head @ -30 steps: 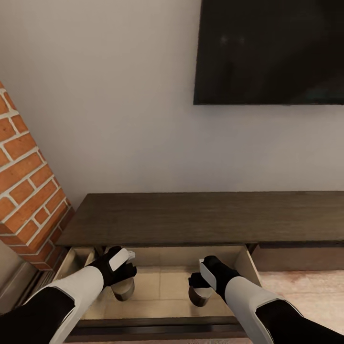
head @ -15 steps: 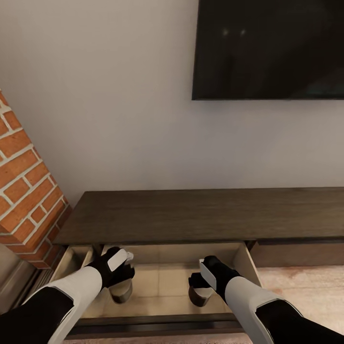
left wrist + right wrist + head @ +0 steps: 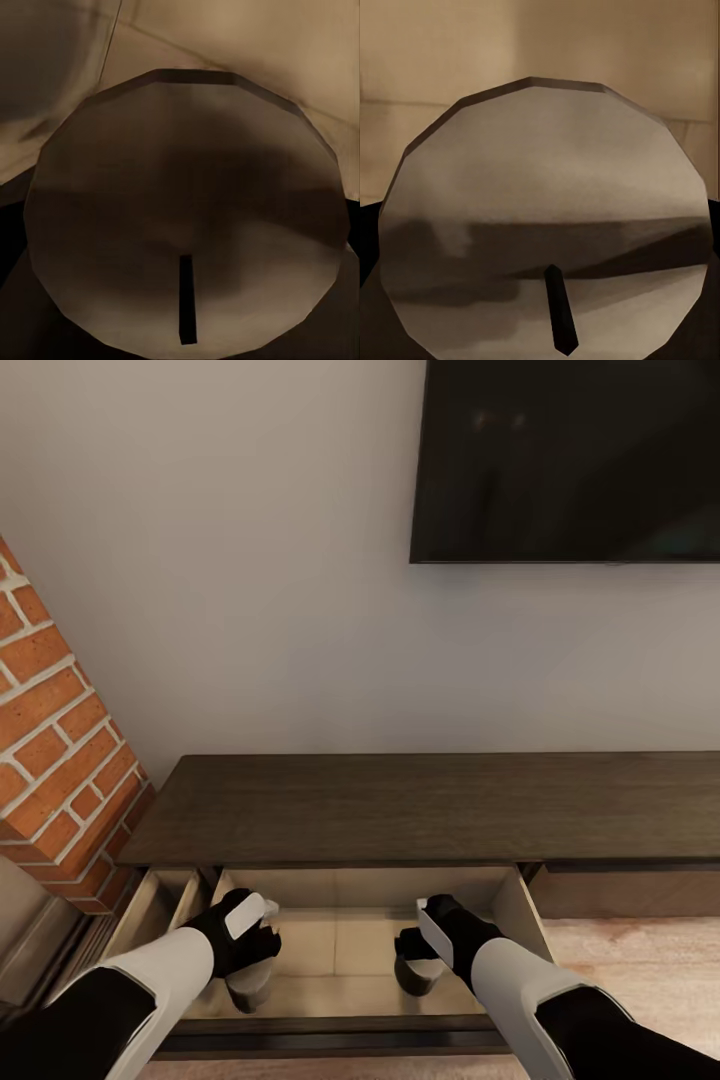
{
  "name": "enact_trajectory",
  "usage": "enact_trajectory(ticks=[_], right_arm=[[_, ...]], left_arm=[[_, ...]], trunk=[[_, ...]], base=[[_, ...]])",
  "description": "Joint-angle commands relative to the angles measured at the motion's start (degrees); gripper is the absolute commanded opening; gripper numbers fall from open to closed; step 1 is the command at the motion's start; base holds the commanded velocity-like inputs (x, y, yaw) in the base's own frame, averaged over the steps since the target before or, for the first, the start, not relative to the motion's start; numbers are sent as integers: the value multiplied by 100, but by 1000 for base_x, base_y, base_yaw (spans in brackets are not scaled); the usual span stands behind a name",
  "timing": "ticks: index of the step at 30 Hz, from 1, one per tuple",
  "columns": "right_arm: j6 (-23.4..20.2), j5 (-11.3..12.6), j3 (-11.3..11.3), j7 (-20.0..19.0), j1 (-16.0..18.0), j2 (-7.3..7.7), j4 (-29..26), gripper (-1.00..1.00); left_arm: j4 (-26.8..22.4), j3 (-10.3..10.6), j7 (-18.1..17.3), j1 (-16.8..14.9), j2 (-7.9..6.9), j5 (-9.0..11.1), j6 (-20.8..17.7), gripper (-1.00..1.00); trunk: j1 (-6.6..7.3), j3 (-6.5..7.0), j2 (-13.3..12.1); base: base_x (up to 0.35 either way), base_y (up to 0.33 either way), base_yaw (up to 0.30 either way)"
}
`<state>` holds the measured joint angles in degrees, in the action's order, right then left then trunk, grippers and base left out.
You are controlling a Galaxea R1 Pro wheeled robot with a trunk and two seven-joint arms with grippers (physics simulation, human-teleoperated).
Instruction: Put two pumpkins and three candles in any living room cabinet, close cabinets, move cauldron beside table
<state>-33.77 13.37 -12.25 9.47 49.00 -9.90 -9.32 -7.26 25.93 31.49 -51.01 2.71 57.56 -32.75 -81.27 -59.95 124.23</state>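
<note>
Two candles, one under the left gripper (image 3: 250,958) and one (image 3: 415,972) under the right gripper (image 3: 418,943), sit low in the open drawer (image 3: 345,960) of the cabinet (image 3: 430,810). Each wrist view looks down on a candle top (image 3: 187,210) (image 3: 547,217). Each gripper appears clamped on its candle. Advice: set both upright on the drawer floor before letting go, clear of the front wall
</note>
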Motion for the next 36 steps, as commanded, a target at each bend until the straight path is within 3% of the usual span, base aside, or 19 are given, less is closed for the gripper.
enact_trajectory(ticks=[1, 9, 22, 23, 29, 32, 36], right_arm=[[34, 15, -6, 1, -2, 5, -11, -100], [252, -143, -275, -6, -46, -4, -26, -100], [610, -151, -372, -41, -53, -10, -106, -100], [614, -148, -378, -41, -51, -10, -169, -100], [505, -142, -383, -33, -49, -10, -503, -100], [557, -148, -384, -44, -105, -5, -573, -100], [469, -154, -395, -64, -74, -10, -463, -100]], left_arm=[[-8, 0, -4, 33, -3, -8, 30, -100], [-71, 0, 13, 160, 30, -8, 227, -100], [-369, -16, 40, 162, -61, -25, 235, -100], [-647, -13, 44, 159, -65, -31, 234, -100], [-1133, -15, 50, 153, -155, -42, 168, -100], [-1163, -117, -50, 253, -114, -13, 152, -100], [-1141, -45, 31, 341, -103, -41, 162, -100]], trunk=[[0, 0, 0], [-66, -53, 120], [-351, -287, 642], [-373, -305, 682], [-505, -412, 923], [-504, -412, 921], [-504, -412, 921]], base=[[0, 0, 0], [0, 0, 0], [0, 0, 0], [0, 0, 0], [0, 0, 0], [0, 0, 0], [0, 0, 0]])
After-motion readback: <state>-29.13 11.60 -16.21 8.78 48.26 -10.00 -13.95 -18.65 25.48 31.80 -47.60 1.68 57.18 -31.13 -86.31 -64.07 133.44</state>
